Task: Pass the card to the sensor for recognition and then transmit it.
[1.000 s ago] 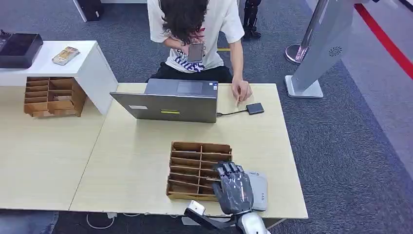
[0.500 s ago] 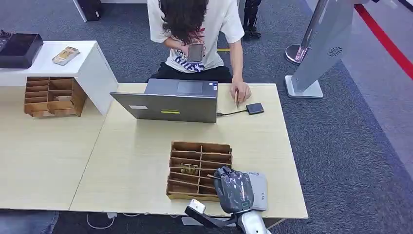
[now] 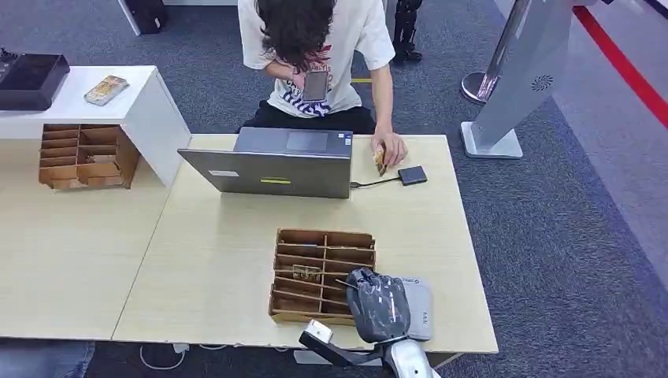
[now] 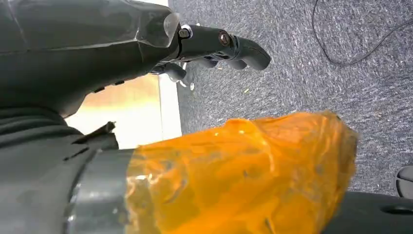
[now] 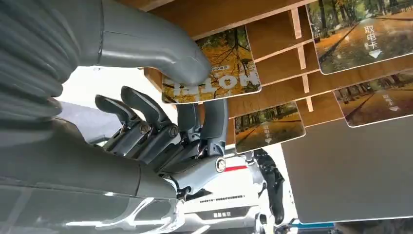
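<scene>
Pale wooden tables (image 3: 94, 260) stand on grey carpet (image 3: 567, 236), a white counter (image 3: 150, 102) at left.

My right hand (image 3: 379, 306), low in the head view right of centre, is dark grey with glossy segmented fingers on a silver forearm, a small white-capped black block jutting from the wrist. In the right wrist view it (image 5: 160, 126) shows a ribbed grey cover at the left edge, a thick smooth grey thumb, and darker fingers with round metal screws. My left hand (image 4: 214, 46), upper middle of its wrist view, has dark fingers (image 4: 246, 48) with brass-coloured screws behind a smooth grey cover, with crinkled orange film across the lower frame.
</scene>
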You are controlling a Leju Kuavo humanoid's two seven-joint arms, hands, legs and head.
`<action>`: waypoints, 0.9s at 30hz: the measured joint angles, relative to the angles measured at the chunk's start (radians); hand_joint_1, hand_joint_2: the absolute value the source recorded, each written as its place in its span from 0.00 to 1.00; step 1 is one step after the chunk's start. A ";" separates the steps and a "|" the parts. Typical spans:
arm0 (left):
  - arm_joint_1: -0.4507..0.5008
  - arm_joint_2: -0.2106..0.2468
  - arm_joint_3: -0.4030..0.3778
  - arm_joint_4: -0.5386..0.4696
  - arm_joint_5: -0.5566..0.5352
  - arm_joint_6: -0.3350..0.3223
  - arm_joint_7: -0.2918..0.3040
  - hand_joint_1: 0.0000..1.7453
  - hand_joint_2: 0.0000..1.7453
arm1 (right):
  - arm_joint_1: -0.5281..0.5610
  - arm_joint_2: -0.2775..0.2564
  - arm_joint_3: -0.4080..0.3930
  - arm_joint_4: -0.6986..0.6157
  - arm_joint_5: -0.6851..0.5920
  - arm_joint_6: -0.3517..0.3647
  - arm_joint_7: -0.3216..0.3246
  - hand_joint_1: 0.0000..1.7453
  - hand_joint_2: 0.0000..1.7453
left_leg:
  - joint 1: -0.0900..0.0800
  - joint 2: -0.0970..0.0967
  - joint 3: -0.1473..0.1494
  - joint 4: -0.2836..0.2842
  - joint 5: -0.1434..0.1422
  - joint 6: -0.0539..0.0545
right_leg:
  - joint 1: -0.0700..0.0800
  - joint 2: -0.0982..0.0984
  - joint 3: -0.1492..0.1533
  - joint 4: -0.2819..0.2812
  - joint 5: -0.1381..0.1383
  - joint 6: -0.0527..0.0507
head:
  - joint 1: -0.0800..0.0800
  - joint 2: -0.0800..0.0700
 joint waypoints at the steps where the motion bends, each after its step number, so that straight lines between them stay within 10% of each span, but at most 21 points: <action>1: 0.000 0.000 -0.001 0.000 0.000 0.000 0.000 0.00 0.00 | 0.000 0.000 0.000 0.000 -0.002 0.000 -0.001 1.00 1.00 | 0.000 0.000 0.000 0.000 0.000 0.000 | 0.000 0.000 0.000 0.000 0.000 0.000 | 0.000 0.000; 16: -0.001 0.000 -0.002 0.000 0.013 0.000 0.004 0.00 0.00 | 0.021 -0.001 -0.026 -0.101 -0.060 -0.017 -0.027 1.00 1.00 | 0.000 0.000 0.000 0.000 0.000 0.000 | 0.000 0.000 -0.001 0.000 0.000 0.000 | 0.000 0.000; 27: 0.000 0.003 -0.002 0.006 0.025 0.000 -0.021 0.00 0.00 | 0.113 -0.022 -0.121 -0.433 -0.390 -0.121 -0.173 1.00 1.00 | 0.000 0.000 -0.001 0.000 0.000 0.000 | 0.000 0.000 -0.001 0.000 0.000 0.000 | 0.000 0.000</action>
